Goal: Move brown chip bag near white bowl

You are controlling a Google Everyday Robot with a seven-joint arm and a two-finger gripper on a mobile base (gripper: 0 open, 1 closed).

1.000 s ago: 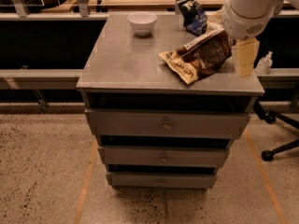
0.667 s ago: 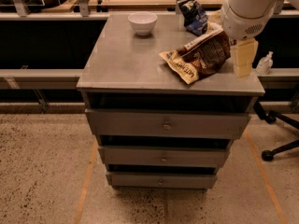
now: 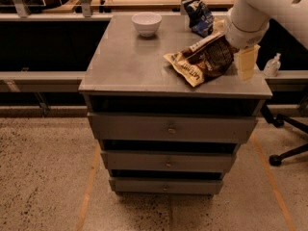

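Note:
The brown chip bag [image 3: 202, 61] lies wrinkled on the right side of the grey cabinet top [image 3: 130, 66], its right end raised toward my arm. My gripper [image 3: 242, 64] hangs from the white arm [image 3: 250, 13] above the table, right against the bag's right end. The bag hides part of the gripper. The white bowl [image 3: 147, 23] stands upright near the back edge, left of centre, well apart from the bag.
A smaller dark blue snack bag [image 3: 199, 16] stands at the back right, just behind the brown bag. The cabinet has three drawers [image 3: 168, 129]. A small bottle [image 3: 273, 64] and an office chair base [image 3: 288, 150] are to the right.

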